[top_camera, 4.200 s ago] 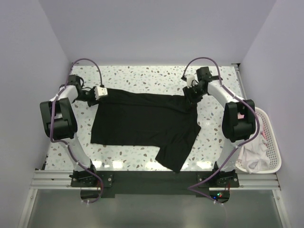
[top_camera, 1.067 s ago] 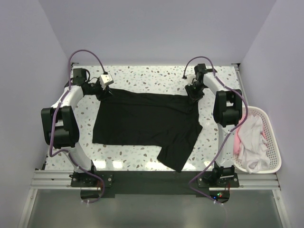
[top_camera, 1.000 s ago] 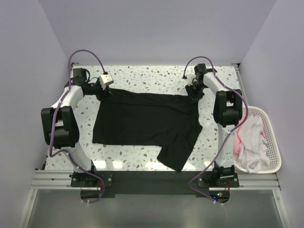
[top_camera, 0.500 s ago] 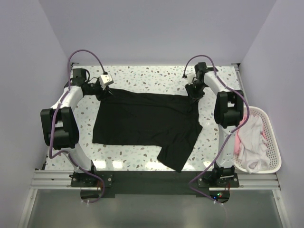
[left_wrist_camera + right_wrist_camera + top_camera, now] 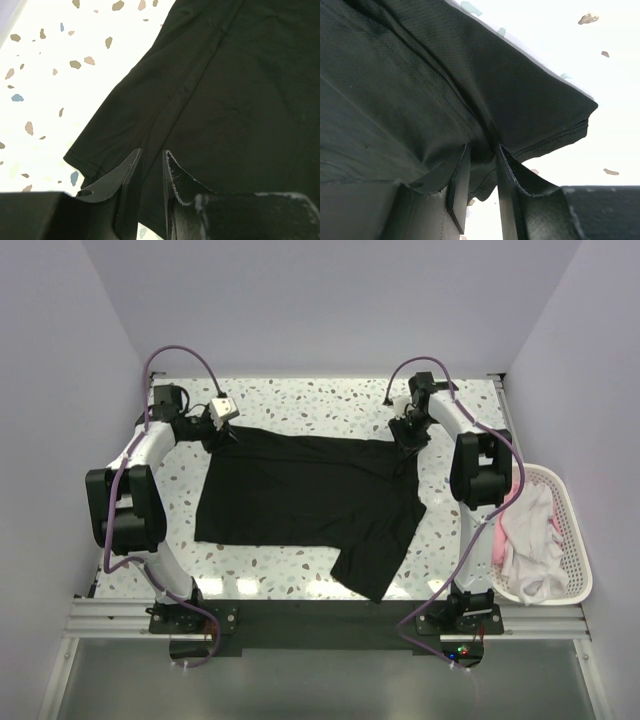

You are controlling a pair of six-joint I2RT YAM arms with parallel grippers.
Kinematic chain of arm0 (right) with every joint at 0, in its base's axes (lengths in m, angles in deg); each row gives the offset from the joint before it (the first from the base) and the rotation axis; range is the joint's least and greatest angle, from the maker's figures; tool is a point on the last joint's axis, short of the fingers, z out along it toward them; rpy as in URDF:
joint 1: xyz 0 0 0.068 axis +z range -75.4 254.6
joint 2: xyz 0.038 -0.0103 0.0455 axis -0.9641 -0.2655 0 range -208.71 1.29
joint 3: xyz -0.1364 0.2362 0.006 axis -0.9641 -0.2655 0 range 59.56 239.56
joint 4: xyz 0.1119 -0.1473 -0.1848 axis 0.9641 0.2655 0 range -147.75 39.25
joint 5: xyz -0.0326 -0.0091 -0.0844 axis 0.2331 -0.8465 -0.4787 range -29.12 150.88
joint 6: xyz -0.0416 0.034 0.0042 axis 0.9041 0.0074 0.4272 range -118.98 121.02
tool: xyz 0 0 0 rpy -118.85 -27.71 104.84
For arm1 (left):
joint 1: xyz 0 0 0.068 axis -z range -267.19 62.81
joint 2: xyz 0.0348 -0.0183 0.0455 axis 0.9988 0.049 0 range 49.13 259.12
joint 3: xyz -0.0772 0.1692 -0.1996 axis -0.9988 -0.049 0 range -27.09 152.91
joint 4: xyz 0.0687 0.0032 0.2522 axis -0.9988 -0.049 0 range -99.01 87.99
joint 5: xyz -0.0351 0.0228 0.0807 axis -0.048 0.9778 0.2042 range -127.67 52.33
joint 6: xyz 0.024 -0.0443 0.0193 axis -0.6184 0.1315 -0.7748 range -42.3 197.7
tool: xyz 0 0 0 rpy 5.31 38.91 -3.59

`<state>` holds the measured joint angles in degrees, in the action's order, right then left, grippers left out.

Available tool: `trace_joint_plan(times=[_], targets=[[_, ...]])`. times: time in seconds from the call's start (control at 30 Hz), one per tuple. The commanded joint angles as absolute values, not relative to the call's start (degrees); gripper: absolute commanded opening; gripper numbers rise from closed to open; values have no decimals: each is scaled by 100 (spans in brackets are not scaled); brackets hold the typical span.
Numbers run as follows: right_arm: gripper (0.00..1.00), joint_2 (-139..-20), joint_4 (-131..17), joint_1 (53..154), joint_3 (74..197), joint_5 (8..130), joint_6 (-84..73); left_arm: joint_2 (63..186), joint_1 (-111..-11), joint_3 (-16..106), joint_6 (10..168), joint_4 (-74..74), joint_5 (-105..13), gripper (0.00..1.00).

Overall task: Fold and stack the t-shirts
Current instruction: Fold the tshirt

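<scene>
At black t-shirt far corners: left claw part open above one; right claw part open at other.

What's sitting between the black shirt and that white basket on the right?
In the top view, only bare speckled table and the right arm standing there; the black t-shirt and basket lie apart.

Speckled terrazzo counter is seen centre-frame. White slatted basket is set at 4 o'clock, aluminium rail at 6 o'clock.
</scene>
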<state>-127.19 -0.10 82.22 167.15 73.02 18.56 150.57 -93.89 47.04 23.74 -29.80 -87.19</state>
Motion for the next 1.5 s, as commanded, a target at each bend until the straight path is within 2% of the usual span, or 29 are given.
trace_joint_plan(times=[0.0,0.1,0.17,0.33,0.63,0.9,1.17,1.23,1.3,1.37,1.47], targets=[[31,-12343,123,8269,16873,7398,1808,14853,-9396,4683,2478,-2785,-8927,27],[30,-12290,105,8269,16864,7380,1790,14870,-9405,4674,2513,-2767,-8935,27],[24,-12290,114,8269,16864,7389,1816,14879,-9396,4674,2540,-2750,-8944,27],[0,-12290,175,8277,16855,7582,1878,14879,-9387,4727,2637,-2714,-8935,27],[0,-11675,527,8506,16145,8707,3184,14853,-9404,4701,3005,-2785,-8839,27],[0,-11017,598,9190,14897,8295,4696,14976,-9396,4824,3533,-2925,-8698,30],[0,-10673,457,9429,14289,7961,5604,14853,-9457,4578,3603,-2855,-8663,30],[16,-10629,465,9481,14245,7873,5779,14844,-9484,4534,3630,-2855,-8654,31],[39,-10646,605,9482,14349,7881,5789,14853,-9501,4499,3691,-2829,-8646,31],[47,-10733,737,9455,14691,7986,5552,14897,-9492,4542,3831,-2837,-8575,31],[49,-10979,1037,9350,15385,8469,4991,14993,-9519,4639,3981,-2872,-8417,32]])
